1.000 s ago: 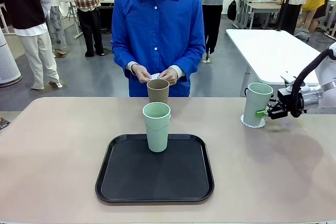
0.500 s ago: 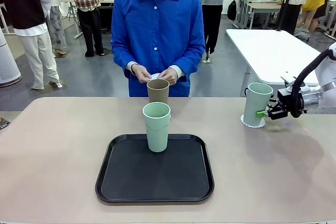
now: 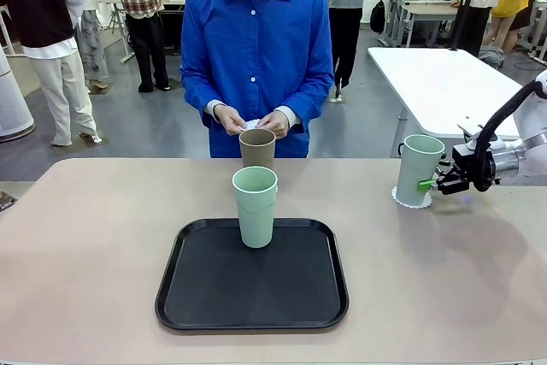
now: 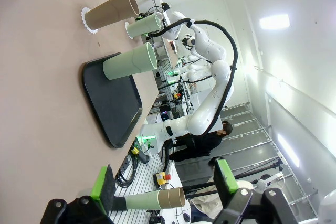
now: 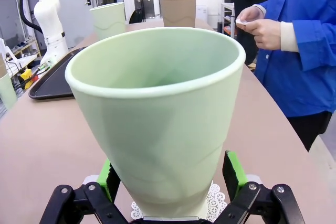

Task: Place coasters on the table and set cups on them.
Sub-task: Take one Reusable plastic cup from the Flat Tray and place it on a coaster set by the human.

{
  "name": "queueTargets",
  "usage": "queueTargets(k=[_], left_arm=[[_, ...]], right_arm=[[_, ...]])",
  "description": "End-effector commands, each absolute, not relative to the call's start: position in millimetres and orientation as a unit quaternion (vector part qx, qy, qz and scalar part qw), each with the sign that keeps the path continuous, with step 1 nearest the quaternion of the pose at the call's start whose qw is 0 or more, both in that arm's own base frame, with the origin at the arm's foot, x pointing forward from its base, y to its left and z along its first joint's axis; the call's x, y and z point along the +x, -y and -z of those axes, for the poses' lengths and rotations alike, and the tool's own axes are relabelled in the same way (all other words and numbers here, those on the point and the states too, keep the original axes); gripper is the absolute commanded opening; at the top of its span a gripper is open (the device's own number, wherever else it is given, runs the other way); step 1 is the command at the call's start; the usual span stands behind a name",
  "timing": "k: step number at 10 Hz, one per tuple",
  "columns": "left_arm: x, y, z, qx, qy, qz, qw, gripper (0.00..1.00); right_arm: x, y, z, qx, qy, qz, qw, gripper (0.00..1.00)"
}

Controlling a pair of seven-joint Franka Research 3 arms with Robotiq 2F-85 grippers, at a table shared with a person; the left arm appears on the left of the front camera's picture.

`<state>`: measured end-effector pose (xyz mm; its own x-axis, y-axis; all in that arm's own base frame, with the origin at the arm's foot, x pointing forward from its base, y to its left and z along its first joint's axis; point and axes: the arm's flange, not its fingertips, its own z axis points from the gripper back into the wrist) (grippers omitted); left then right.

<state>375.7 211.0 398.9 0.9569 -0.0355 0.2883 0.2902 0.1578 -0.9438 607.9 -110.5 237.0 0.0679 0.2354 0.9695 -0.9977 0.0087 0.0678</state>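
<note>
At the right of the table (image 3: 102, 237), a mint cup (image 3: 420, 168) stands upright on a lacy white coaster (image 3: 408, 201). My right gripper (image 3: 420, 186) is open, with the cup's base between its green pads. In the right wrist view, the cup (image 5: 157, 114) stands between the jaws of the gripper (image 5: 170, 176) on the coaster (image 5: 216, 203). A tan cup (image 3: 257, 148) stands on a coaster (image 4: 86, 19) in front of the person. A second mint cup (image 3: 255, 205) stands on the black tray (image 3: 251, 297). My left gripper (image 4: 164, 186) hangs open with nothing between its fingers.
The person in a blue shirt stands at the far edge, holding a small white coaster (image 3: 251, 124) in both hands. A white table (image 3: 444, 83) stands behind at the right. Bare table top lies left and right of the tray.
</note>
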Motion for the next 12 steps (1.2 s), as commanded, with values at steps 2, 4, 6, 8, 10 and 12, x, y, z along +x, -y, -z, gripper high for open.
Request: queueTargets(k=[2, 4, 6, 8, 10, 12], left_arm=[[376, -213, -401, -0.641, 0.103, 0.110, 0.753, 1.00], [376, -213, -401, -0.641, 0.103, 0.110, 0.753, 1.00], [376, -213, -401, -0.641, 0.103, 0.110, 0.753, 1.00], [376, -213, -401, -0.641, 0.103, 0.110, 0.753, 1.00], [376, -213, -401, -0.641, 0.103, 0.110, 0.753, 1.00], [376, -213, -401, -0.641, 0.103, 0.110, 0.753, 1.00]], right_arm=[[613, 118, -237, 0.460, 0.411, -0.551, 0.562, 1.00], [611, 122, -239, 0.459, 0.412, -0.552, 0.561, 1.00], [611, 128, -241, 0.457, 0.415, -0.550, 0.563, 1.00], [610, 134, -241, 0.458, 0.416, -0.548, 0.563, 1.00], [611, 139, -239, 0.458, 0.417, -0.544, 0.567, 1.00], [610, 142, -240, 0.457, 0.417, -0.542, 0.569, 1.00]])
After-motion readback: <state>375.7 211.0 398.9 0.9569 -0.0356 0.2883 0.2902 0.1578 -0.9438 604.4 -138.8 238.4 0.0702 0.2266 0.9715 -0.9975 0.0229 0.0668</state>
